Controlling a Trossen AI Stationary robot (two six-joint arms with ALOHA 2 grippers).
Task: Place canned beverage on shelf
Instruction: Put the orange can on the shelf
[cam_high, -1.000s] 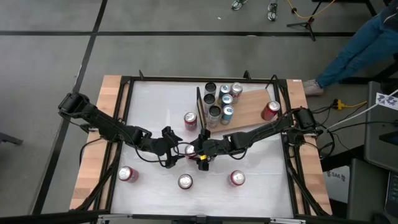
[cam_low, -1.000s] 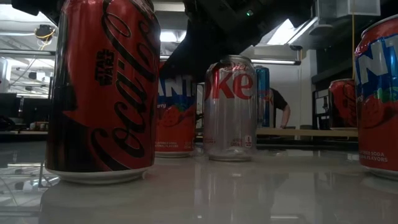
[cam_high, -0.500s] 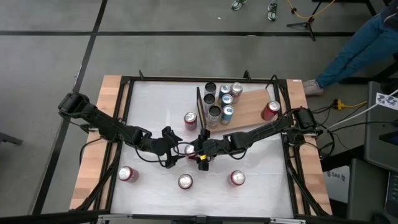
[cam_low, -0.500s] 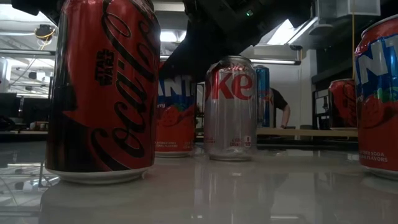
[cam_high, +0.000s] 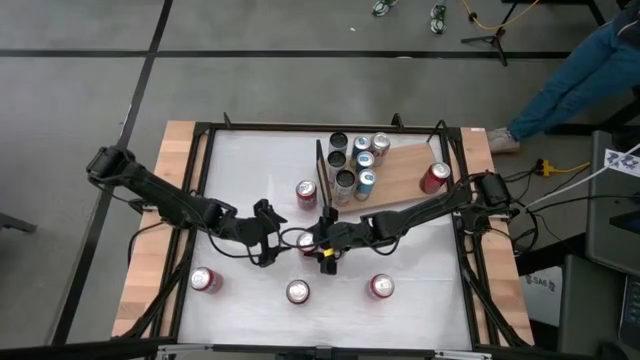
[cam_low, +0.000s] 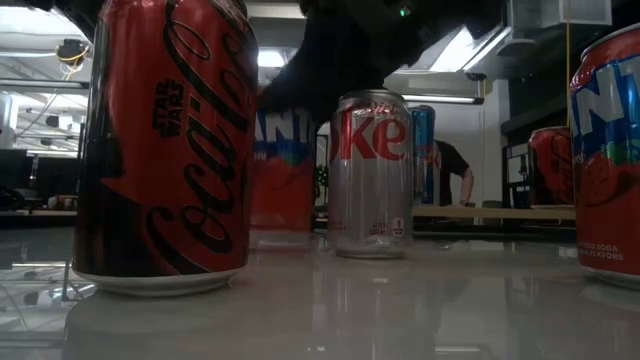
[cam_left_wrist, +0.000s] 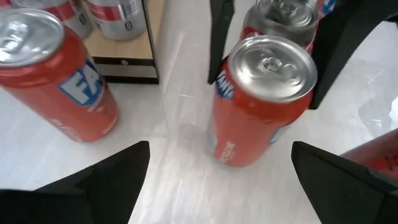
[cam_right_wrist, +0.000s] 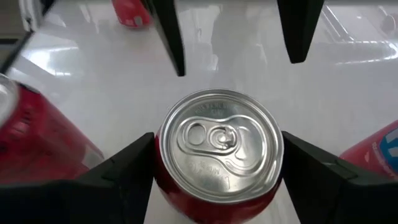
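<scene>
A red Fanta can (cam_high: 304, 241) stands upright at the table's middle, between the fingers of my right gripper (cam_right_wrist: 219, 146), which reaches in from the right (cam_high: 312, 240). My left gripper (cam_high: 266, 232) is open just left of this can, touching nothing; in its wrist view the can (cam_left_wrist: 264, 102) stands beyond its wide-apart fingers. The shelf (cam_high: 402, 172), a wooden board with a black upright frame, lies at the back right. Several cans are grouped near its frame and a red can (cam_high: 434, 178) sits at its right end. My right gripper pinches the Fanta can between its two fingers, on opposite sides of its wall just below the rim (cam_right_wrist: 163, 158). The fingers (cam_left_wrist: 219, 37) slant down from the table's right side. The can is upright; whether its bottom is on the table, I cannot tell.
A second Fanta can (cam_high: 306, 192) stands just left of the shelf's frame. Three more cans stand near the front edge: (cam_high: 204, 280), (cam_high: 298, 292), (cam_high: 381, 287). In the low view a Coca-Cola can (cam_low: 165, 140) and a Diet Coke can (cam_low: 372, 175) stand close. A person is beyond the table's far right.
My left gripper, still open, has drawn back a little from the red Fanta can toward the table's left edge. My right gripper has stayed at the can.
</scene>
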